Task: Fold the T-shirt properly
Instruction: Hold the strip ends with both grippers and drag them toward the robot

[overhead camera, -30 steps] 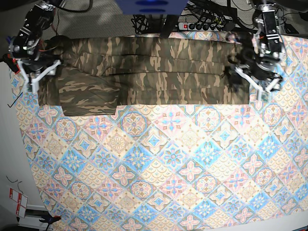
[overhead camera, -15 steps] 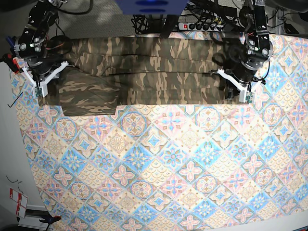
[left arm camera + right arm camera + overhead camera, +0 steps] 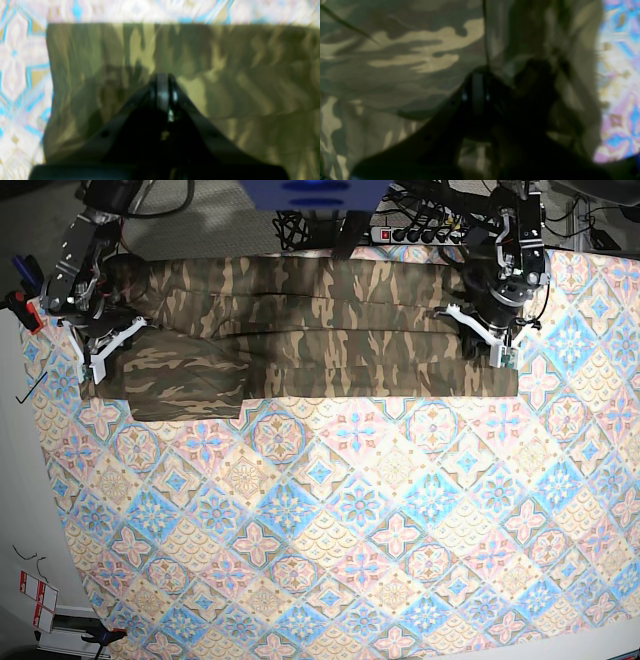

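Observation:
The camouflage T-shirt (image 3: pixel 320 330) lies folded into a long strip along the far side of the table, with a sleeve flap at its left end. My left gripper (image 3: pixel 498 350) is shut at the strip's right end. In the left wrist view its closed tips (image 3: pixel 162 80) press into the T-shirt (image 3: pixel 225 75) near the cloth's corner. My right gripper (image 3: pixel 100 360) is shut at the left end. In the right wrist view its tips (image 3: pixel 478 75) sit in the T-shirt (image 3: pixel 395 50), where a crease rises from them.
The pastel blue-pink tablecloth (image 3: pixel 350 510) covers the table in front of the shirt. A power strip (image 3: pixel 420 232) and cables lie behind the far edge. A red clamp (image 3: pixel 25 310) sits at the left edge, beyond the right arm.
Both grippers have come down and inward onto the shirt's two ends and gone from open to shut. The shirt itself has hardly moved.

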Controlling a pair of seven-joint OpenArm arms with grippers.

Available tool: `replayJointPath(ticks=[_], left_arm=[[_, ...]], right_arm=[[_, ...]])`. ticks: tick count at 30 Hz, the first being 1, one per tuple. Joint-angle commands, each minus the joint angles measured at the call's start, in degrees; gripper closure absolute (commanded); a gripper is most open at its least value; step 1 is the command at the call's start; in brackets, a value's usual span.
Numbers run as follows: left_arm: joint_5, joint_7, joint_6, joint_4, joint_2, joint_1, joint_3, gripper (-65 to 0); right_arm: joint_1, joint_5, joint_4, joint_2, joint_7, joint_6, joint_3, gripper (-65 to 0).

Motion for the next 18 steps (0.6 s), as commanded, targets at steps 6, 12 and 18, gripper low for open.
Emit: replayJointPath(ticks=[6, 12, 18], left_arm=[[2.74, -3.39, -0.4, -4.57, 0.81, -1.93, -0.32, 0.0], [2.83, -3.66, 2.41, -8.71, 0.72, -3.78, -0.4, 0.0], [2.92, -3.66, 3.03, -9.14, 0.72, -3.87, 0.12, 0.0]], right_arm=[[3.2, 0.36, -6.98, 1.73, 4.03, 0.01, 0.07, 0.0], [4.96, 0.36, -9.79, 3.05, 4.39, 0.01, -1.78, 0.0], [5.05, -4.57, -9.88, 3.22, 4.39, -0.08, -1.78, 0.0]])
